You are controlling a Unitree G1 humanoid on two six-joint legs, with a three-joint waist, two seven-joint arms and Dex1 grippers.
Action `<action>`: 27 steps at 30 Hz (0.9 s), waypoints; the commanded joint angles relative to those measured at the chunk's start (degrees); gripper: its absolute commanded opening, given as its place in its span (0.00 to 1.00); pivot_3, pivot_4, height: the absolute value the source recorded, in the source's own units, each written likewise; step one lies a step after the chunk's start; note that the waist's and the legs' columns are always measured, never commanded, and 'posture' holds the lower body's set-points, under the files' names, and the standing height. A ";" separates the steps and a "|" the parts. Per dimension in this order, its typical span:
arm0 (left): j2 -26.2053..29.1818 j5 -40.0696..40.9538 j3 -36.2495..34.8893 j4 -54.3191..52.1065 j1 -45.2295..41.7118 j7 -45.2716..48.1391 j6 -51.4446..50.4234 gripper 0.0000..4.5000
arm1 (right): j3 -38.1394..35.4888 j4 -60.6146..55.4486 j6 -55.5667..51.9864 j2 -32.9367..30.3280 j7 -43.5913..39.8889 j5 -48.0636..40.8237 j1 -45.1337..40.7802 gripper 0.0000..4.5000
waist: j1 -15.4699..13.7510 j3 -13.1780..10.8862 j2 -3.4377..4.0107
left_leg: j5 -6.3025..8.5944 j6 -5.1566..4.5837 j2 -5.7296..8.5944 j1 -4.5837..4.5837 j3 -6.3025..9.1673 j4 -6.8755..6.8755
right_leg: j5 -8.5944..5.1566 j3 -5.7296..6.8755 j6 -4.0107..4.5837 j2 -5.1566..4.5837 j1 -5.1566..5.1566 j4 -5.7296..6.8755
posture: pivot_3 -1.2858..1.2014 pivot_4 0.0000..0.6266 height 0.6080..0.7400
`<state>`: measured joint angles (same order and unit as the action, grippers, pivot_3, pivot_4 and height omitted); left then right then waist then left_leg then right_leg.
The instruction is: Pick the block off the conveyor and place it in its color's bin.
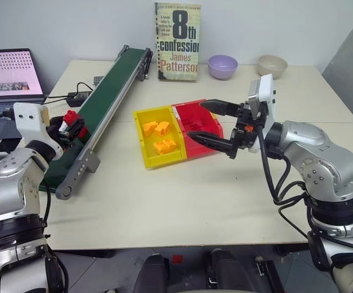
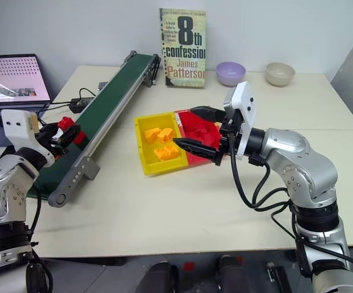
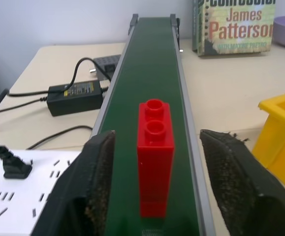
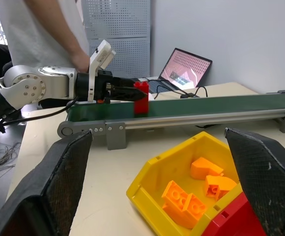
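Observation:
The red block (image 3: 155, 162) stands upright on the dark green conveyor (image 1: 112, 91), near its end closest to me. My left gripper (image 3: 157, 138) is level with the block, one finger on each side. Both fingers stand apart from it with a gap showing, so the gripper is open. The right wrist view shows the same block (image 4: 141, 96) between those fingers. My right gripper (image 1: 197, 119) hangs wide open over the red bin (image 1: 185, 116) with nothing in it. Its fingers point toward the conveyor.
A yellow bin (image 1: 149, 160) holding orange blocks (image 1: 161, 137) is joined to the red bin's left side. A book (image 1: 177, 41) and two bowls (image 1: 222, 66) stand at the back. A laptop (image 1: 8, 76), power adapter (image 1: 78, 97) and power strip (image 3: 14, 191) lie left of the belt. A person (image 4: 48, 24) stands behind the conveyor.

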<state>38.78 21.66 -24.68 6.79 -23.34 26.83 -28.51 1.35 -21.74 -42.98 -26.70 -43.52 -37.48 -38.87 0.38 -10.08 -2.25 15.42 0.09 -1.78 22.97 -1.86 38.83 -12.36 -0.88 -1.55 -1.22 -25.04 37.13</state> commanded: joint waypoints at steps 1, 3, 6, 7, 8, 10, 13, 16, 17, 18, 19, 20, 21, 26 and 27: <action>1.67 1.38 -3.12 -4.85 2.03 -0.66 -1.60 0.42 | -0.84 -1.67 0.39 0.02 0.26 -1.31 -0.91 1.00 | 0.01 0.00 0.00 | 0.00 0.00 0.00 0.00 -0.01 0.00 | 0.00 -0.01 0.00 -0.02 0.00 0.00 | 0.52 0.24 1.00; 1.62 2.15 -4.38 -7.43 3.95 -1.35 -3.20 0.35 | -0.95 -0.97 0.59 0.02 -0.06 -1.41 -1.43 1.00 | 0.03 0.00 0.00 | 0.00 0.00 -0.01 0.00 -0.01 0.00 | 0.00 -0.01 0.00 -0.04 0.00 -0.01 | 0.52 0.24 1.00; 1.74 2.81 -5.54 -9.51 5.62 -1.73 -4.56 0.22 | -0.80 -0.46 0.77 0.25 -0.18 -1.31 -1.82 1.00 | 0.06 0.00 0.00 | 0.00 0.00 -0.03 0.00 -0.01 0.00 | 0.00 -0.01 0.00 -0.06 -0.01 -0.03 | 0.52 0.24 1.00; 1.87 3.06 -5.94 -10.28 6.12 -1.84 -5.15 0.16 | -0.73 -0.23 0.88 0.32 -0.27 -1.21 -1.93 1.00 | 0.06 0.00 0.00 | 0.00 0.00 -0.02 0.00 -0.01 -0.01 | 0.00 -0.01 0.00 -0.10 0.00 -0.02 | 0.52 0.24 1.00; 1.96 3.27 -6.21 -10.86 6.48 -1.96 -5.61 0.12 | -0.69 -0.05 0.96 0.36 -0.35 -1.15 -2.00 1.00 | 0.01 0.00 0.00 | 0.00 0.00 -0.03 0.00 0.00 -0.01 | 0.00 0.00 0.00 -0.10 -0.01 -0.02 | 0.52 0.24 1.00; 2.42 3.69 -6.93 -11.95 6.98 -2.00 -6.48 0.12 | -0.66 0.32 1.18 0.42 -0.51 -1.00 -2.00 1.00 | -0.01 0.00 0.00 | 0.00 0.00 -0.03 -0.01 0.02 -0.01 | -0.01 0.02 0.01 -0.09 0.00 -0.02 | 0.52 0.24 1.00; 3.54 4.23 -6.73 -12.89 6.15 -1.68 -7.73 0.12 | -0.73 0.25 1.36 0.38 -0.27 -0.70 -1.48 1.00 | -0.04 0.00 0.00 | 0.00 0.00 -0.02 -0.01 0.01 0.00 | -0.01 0.01 0.02 -0.08 0.00 -0.01 | 0.52 0.24 1.00; 4.38 4.70 -6.05 -13.08 5.11 -1.24 -8.47 0.12 | -0.83 0.03 1.38 0.32 0.08 -0.56 -1.13 1.00 | -0.04 0.00 0.00 | 0.00 0.00 -0.01 -0.01 -0.01 0.00 | -0.01 0.01 0.02 -0.06 0.00 -0.02 | 0.52 0.24 1.00; 4.68 4.88 -5.76 -12.88 4.52 -0.88 -8.78 0.12 | -0.63 -0.12 1.40 0.32 0.38 -0.25 -1.05 1.00 | -0.05 0.00 0.00 | 0.00 0.00 -0.01 0.00 0.00 0.00 | -0.01 0.01 0.02 -0.05 0.00 -0.02 | 0.52 0.24 1.00; 4.80 7.04 -3.40 -12.75 -0.77 0.08 -11.56 0.12 | -0.14 -1.03 1.99 -1.17 2.22 2.90 0.40 1.00 | -0.04 0.00 0.00 | 0.00 0.00 -0.01 0.00 0.00 0.00 | -0.01 0.01 0.02 -0.05 0.00 -0.03 | 0.52 0.24 1.00; 4.88 8.67 -1.63 -12.66 -4.70 0.76 -13.62 0.12 | 0.22 -1.72 2.43 -2.28 3.59 5.23 1.47 1.00 | -0.48 -0.01 -0.06 | 0.00 0.00 0.00 0.00 -0.02 0.00 | -0.01 0.00 0.02 -0.05 0.00 -0.02 | 0.52 0.24 1.00; 5.04 9.09 2.13 -11.78 -9.83 3.24 -14.56 0.12 | -0.40 -2.82 2.04 -2.78 6.10 6.75 2.96 1.00 | -0.97 0.02 -0.14 | 0.00 0.01 0.05 0.09 0.16 0.03 | -0.01 0.10 0.02 -0.04 0.02 -0.01 | 0.52 0.24 1.00; 4.75 9.12 6.24 -10.46 -14.96 6.40 -15.04 0.12 | -1.39 -4.21 0.91 -3.01 8.97 7.75 4.38 1.00 | -1.51 0.05 -0.20 | -0.01 0.02 0.07 0.17 0.16 0.10 | -0.02 0.22 0.02 0.00 0.02 -0.06 | 0.52 0.24 1.00; 1.90 6.59 16.82 -2.98 -26.71 15.35 -12.31 0.12 | -2.30 -8.31 -1.06 -4.35 14.58 10.93 8.15 1.00 | -1.14 0.05 -0.14 | -0.01 0.01 0.24 0.04 -0.08 0.09 | -0.01 -0.06 0.00 -0.03 0.12 -0.14 | 0.52 0.24 1.00; 0.51 6.07 18.79 -0.97 -28.88 16.97 -11.33 0.12 | -2.51 -9.18 -1.72 -4.71 15.49 11.39 9.02 1.00 | -0.94 0.05 -0.14 | 0.00 0.00 0.24 0.03 -0.14 0.08 | -0.01 -0.11 -0.01 -0.03 0.12 -0.14 | 0.52 0.24 1.00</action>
<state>40.65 28.75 -9.38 2.79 -49.56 40.32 -42.05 0.81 -27.21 -44.35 -30.58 -30.01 -27.53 -30.41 -0.56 -10.03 -2.39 15.42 0.09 -1.52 23.02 -1.97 38.90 -12.37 -0.95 -1.56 -1.25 -24.93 36.99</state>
